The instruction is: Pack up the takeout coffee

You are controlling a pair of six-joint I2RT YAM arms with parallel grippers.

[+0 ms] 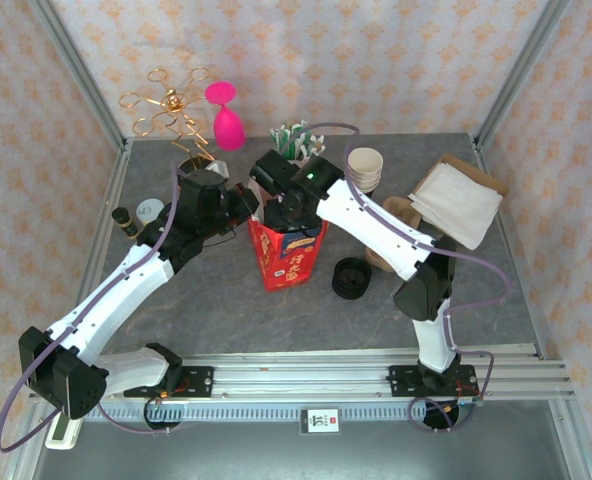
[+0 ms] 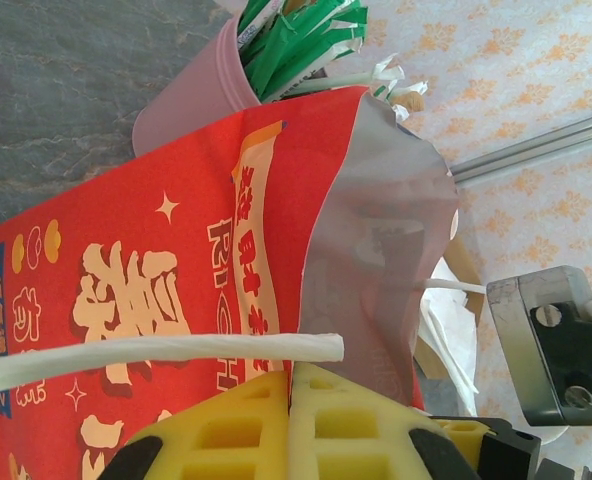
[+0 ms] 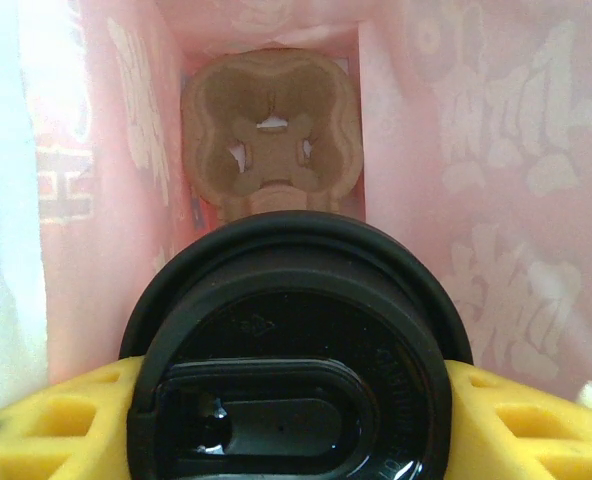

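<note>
bench: grey stone-look top [image 1: 226, 310], bare below both claws on the near side, as far as the metal rail [image 1: 356, 375] by the arm bases
room: orange-flowered wallpaper [image 1: 376, 60] on three sides, metal frame posts [image 1: 501, 90] at the back corners, so it's pretty boxed in
red bag [image 1: 288, 258]: stands upright mid-bench, mouth open, right under both claws
left claw [image 2: 289, 375]: yellow pads pinched together on the bag's top edge, with the white rope handle [image 2: 156, 350] lying just above the pads
right claw [image 3: 291, 415]: clamped on the takeout coffee [image 3: 291, 330], one yellow pad on each side of the black lid
coffee location: inside the bag mouth, pink-lit paper walls close on both sides of the right claw, and a brown cardboard insert [image 3: 273, 135] on the bag floor straight ahead of it
clutter right of the right claw: pile of black lids [image 1: 351, 278], stack of cream cups [image 1: 366, 168], white napkins [image 1: 458, 200] further out
behind the claws: pink cup of green-and-white packets [image 1: 291, 140], gold wire stand [image 1: 166, 110] off to the left
tight spots: the bag walls around the cup, and the two wrists nearly touching above the bag
</note>
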